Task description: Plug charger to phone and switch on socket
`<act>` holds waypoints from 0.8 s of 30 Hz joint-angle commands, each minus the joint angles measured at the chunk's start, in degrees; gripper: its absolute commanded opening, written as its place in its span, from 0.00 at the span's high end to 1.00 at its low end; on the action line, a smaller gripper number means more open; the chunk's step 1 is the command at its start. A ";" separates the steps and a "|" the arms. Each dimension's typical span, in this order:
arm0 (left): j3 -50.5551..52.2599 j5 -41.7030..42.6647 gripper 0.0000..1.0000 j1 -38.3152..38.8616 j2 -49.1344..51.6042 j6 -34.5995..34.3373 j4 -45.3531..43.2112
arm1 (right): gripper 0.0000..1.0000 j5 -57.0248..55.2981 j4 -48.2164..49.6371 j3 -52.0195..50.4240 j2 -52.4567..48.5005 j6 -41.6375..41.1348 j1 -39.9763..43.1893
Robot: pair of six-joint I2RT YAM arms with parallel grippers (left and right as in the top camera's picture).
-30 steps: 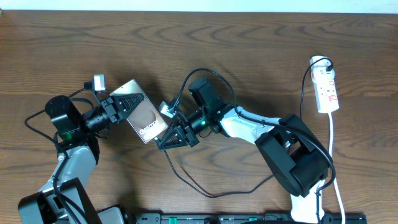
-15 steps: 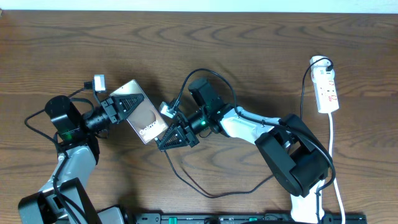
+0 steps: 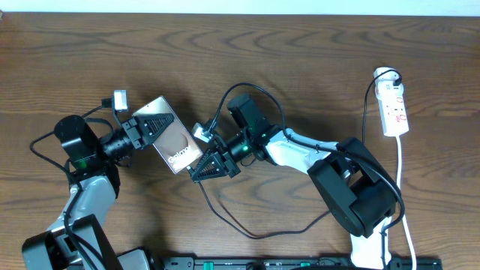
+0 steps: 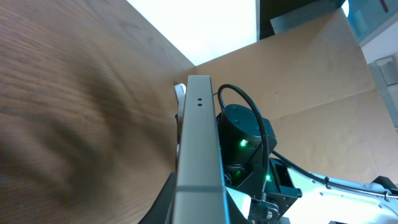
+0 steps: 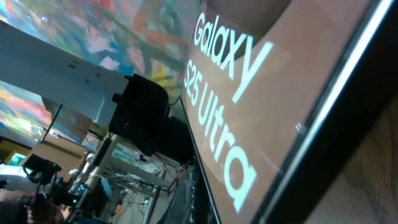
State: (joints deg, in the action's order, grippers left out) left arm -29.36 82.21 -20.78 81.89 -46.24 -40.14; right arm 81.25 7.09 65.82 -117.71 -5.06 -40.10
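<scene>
The phone (image 3: 172,139), a brown slab with white lettering, is held tilted off the table by my left gripper (image 3: 141,129), which is shut on its upper-left end. In the left wrist view the phone (image 4: 199,143) shows edge-on between the fingers (image 4: 198,214). My right gripper (image 3: 204,168) is at the phone's lower-right end, shut on the charger, whose thin black cable (image 3: 229,220) trails from it across the table. The plug tip is hidden. The right wrist view is about half filled by the phone's face (image 5: 249,93). The socket (image 3: 395,107) lies far right.
The socket's white lead (image 3: 402,187) runs down the right side past the right arm's base (image 3: 352,191). The left arm's base (image 3: 79,150) is at the left. A black rail (image 3: 300,262) lies along the front edge.
</scene>
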 commanded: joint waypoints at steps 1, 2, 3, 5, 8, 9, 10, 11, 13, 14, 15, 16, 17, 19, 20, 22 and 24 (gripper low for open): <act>0.04 3.63 0.92 0.61 -0.15 1.07 -0.28 | 0.99 0.13 0.09 0.04 -0.33 -0.04 0.52; 0.04 3.91 0.92 0.61 -0.15 1.60 -0.28 | 0.99 0.13 -0.04 0.04 -0.33 -0.02 0.66; 0.04 4.17 0.93 0.61 -0.15 1.79 -0.28 | 0.99 0.13 -0.20 0.04 -0.33 -0.02 0.79; 0.04 4.28 0.93 0.61 -0.15 1.88 -0.28 | 0.99 0.13 -0.46 0.04 -0.31 -0.02 1.16; 0.04 4.33 0.92 0.61 -0.15 1.90 -0.28 | 0.99 0.15 -0.46 0.04 -0.33 -0.02 1.55; 0.04 4.33 0.92 0.61 -0.15 1.88 -0.28 | 0.99 0.15 -0.44 0.04 -0.33 -0.02 1.57; 0.04 4.33 0.93 0.61 -0.15 1.90 -0.28 | 0.99 0.15 -0.44 0.04 -0.31 -0.02 1.55; 0.04 4.33 0.92 0.61 -0.15 1.90 -0.31 | 0.99 0.15 -0.44 0.04 -0.33 0.00 1.55; 0.04 4.33 0.93 0.61 -0.15 1.90 -0.31 | 0.99 0.15 -0.44 0.04 -0.33 -0.02 1.55; 0.04 4.33 0.93 0.61 -0.15 1.90 -0.28 | 0.99 0.15 -0.44 0.04 -0.33 0.00 1.55; 0.04 4.33 0.92 0.61 -0.15 1.90 -0.28 | 0.99 0.13 -0.44 0.04 -0.33 0.00 1.55; 0.04 4.35 0.93 0.61 -0.15 1.88 -0.28 | 0.99 0.13 -0.44 0.04 -0.33 0.00 1.55; 0.04 4.37 0.92 0.61 -0.15 1.90 -0.28 | 0.99 0.13 -0.44 0.04 -0.33 0.00 1.55; 0.04 4.37 0.93 0.61 -0.15 1.88 -0.28 | 0.99 0.13 -0.44 0.04 -0.33 0.00 1.55; 0.04 4.37 0.93 0.61 -0.15 1.88 -0.28 | 0.99 0.13 -0.44 0.04 -0.33 0.02 1.55; 0.04 4.37 0.92 0.61 -0.15 1.88 -0.28 | 0.99 0.13 -0.46 0.04 -0.33 0.02 1.62; 0.04 4.42 0.92 0.61 -0.15 1.88 -0.28 | 0.99 0.13 -0.46 0.04 -0.33 0.02 1.73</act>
State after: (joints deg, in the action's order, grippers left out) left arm -29.36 82.61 -20.78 81.89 -44.97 -40.21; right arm 81.36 6.28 65.71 -117.73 -5.04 -39.40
